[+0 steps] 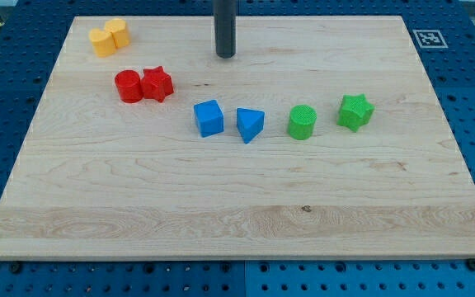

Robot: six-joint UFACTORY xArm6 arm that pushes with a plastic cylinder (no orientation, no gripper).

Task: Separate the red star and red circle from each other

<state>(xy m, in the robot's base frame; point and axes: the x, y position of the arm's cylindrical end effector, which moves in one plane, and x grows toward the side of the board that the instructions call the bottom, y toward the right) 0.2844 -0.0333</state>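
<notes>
The red circle [128, 86] and the red star [157, 83] sit side by side and touching in the board's upper left, the circle on the left. My tip [225, 54] stands at the view's top middle, above and to the right of the red star, well apart from both red blocks.
Two yellow blocks [109, 36] touch each other in the top left corner. A blue cube [209, 118], a blue triangle [250, 124], a green circle [302, 122] and a green star [355, 111] lie in a row across the middle. The wooden board [237, 214] rests on a blue pegboard.
</notes>
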